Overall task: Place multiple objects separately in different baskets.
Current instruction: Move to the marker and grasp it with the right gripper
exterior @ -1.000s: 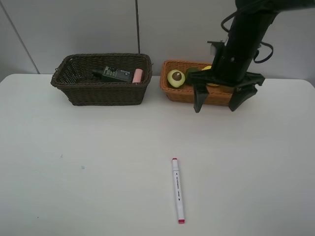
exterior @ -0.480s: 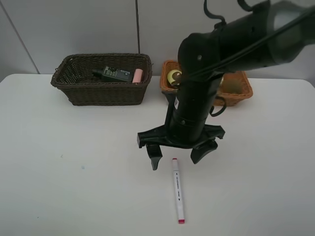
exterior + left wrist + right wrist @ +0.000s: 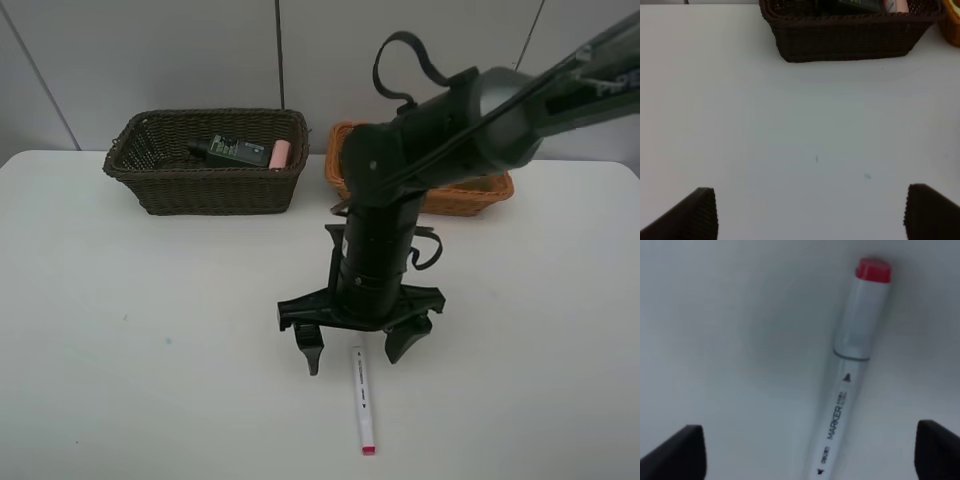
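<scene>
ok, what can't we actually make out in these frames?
- Orange basket contents: exterior high view, right arm covers most of it.
- Marker: right wrist view cuts off its near end; in the exterior view the right gripper hides its top end.
- Dark basket contents: left wrist view, cropped by the frame edge.
- Left gripper: only fingertips in view; arm absent from the exterior view.

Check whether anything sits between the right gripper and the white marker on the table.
Nothing visible does. The right gripper hangs open right over the far end of the white marker, with only bare table around it. In the right wrist view the marker lies unobstructed between the two fingertips.
</scene>
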Tool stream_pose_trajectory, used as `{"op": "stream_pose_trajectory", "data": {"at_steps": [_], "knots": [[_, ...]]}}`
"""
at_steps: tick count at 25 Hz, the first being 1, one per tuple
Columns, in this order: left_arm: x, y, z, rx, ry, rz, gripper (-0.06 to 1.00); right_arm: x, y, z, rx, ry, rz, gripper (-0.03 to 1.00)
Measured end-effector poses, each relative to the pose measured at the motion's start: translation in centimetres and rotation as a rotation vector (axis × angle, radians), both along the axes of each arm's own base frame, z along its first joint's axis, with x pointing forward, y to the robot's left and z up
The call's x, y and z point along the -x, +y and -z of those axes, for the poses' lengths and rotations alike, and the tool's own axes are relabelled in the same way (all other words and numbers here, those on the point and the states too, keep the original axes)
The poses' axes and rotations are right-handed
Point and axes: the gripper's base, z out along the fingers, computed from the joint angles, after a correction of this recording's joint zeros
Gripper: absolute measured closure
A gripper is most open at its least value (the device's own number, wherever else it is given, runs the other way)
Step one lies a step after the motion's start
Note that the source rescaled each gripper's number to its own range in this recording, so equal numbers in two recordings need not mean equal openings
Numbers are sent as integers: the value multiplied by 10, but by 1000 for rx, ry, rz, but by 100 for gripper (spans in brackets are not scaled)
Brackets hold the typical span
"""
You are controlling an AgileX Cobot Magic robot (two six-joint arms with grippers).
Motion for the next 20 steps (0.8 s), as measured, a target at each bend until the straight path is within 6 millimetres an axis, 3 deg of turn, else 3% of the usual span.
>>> {"op": "stream_pose_trajectory", "data": {"at_steps": [6,12,15,18,19,20], "knots": [[0,0,0,0,0,0,0,-1,1,26,39,29,-1,-1],[0,0,0,0,0,0,0,-2,1,28,40,24,-3,2],[0,0,0,0,0,0,0,-3,0,28,44,16,-12,29],[0,0,0,0,0,0,0,-3,0,29,45,11,-16,79],[0,0,0,0,0,0,0,-3,0,29,44,9,-16,92],[0,0,0,0,0,0,0,-3,0,29,45,9,-17,97]]}}
